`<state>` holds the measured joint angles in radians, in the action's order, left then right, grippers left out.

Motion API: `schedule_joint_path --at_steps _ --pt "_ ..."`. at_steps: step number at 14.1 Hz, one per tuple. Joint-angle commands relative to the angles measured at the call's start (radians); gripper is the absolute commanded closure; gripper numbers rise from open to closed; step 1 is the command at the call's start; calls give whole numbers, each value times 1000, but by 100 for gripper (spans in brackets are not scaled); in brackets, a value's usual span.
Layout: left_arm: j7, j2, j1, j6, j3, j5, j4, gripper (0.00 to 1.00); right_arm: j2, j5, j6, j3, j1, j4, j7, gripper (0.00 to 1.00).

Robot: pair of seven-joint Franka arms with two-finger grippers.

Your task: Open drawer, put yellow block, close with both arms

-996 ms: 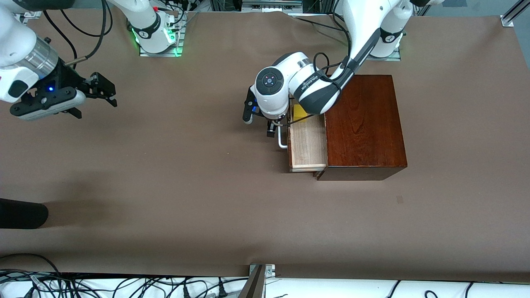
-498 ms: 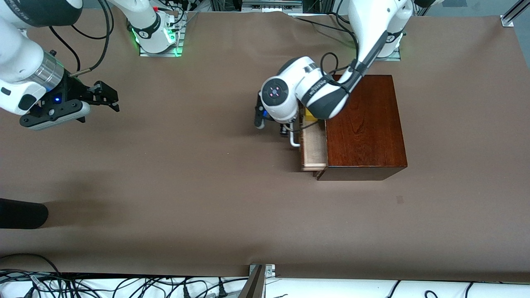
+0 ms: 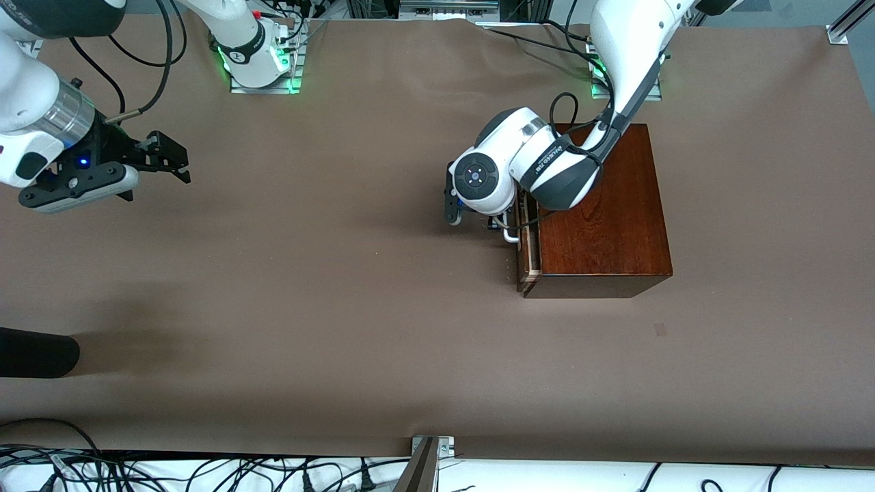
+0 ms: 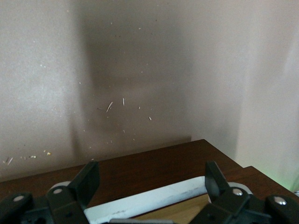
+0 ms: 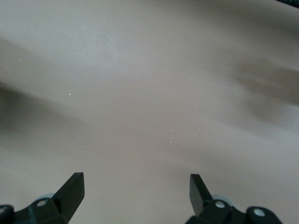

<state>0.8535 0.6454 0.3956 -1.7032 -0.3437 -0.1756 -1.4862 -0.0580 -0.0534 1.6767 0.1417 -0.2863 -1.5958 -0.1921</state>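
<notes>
The drawer [image 3: 528,240] of the dark reddish-brown box [image 3: 608,219] shows only a thin pale strip of its inside. Its white bar handle [image 3: 510,234] faces the right arm's end of the table. My left gripper [image 3: 493,223] is at that handle. In the left wrist view the gripper [image 4: 152,176] is open, with the white handle [image 4: 154,201] lying across between its fingers [image 4: 88,179]. The yellow block is hidden. My right gripper [image 3: 171,158] waits in the air over bare table at the right arm's end, open [image 5: 135,185] with nothing between its fingers.
A brown mat [image 3: 342,287] covers the table. A dark rounded object [image 3: 34,352] pokes in at the right arm's end, nearer the front camera. Cables [image 3: 205,471] run along the table's front edge, with a metal bracket [image 3: 427,458] in the middle.
The drawer has slid into the box, from well open to almost shut, with my left gripper moving along at the handle. The yellow block has passed out of sight. The right gripper shifted only slightly.
</notes>
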Motion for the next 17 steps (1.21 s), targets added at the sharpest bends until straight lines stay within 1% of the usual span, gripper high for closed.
schedule_joint_path --at_steps 1,6,11,13,15,17 --pt "38 -29 -23 30 8 -36 -5 0 -5 12 -22 -7 -4 20 20 0" --pt "38 -49 -31 76 8 -36 -5 0 -5 14 -32 -7 -5 17 13 0" --pt "38 -76 -37 79 2 -31 4 0 -5 14 -32 -7 -10 17 6 0" --pt "36 -133 -46 86 0 -18 6 0 -5 15 -32 -7 -10 17 6 0" --pt "36 -205 -81 96 -6 -13 7 0 -5 14 -34 -7 -13 17 6 0" --pt "27 -283 -113 102 3 14 15 0 -5 14 -35 -7 -14 17 6 0"
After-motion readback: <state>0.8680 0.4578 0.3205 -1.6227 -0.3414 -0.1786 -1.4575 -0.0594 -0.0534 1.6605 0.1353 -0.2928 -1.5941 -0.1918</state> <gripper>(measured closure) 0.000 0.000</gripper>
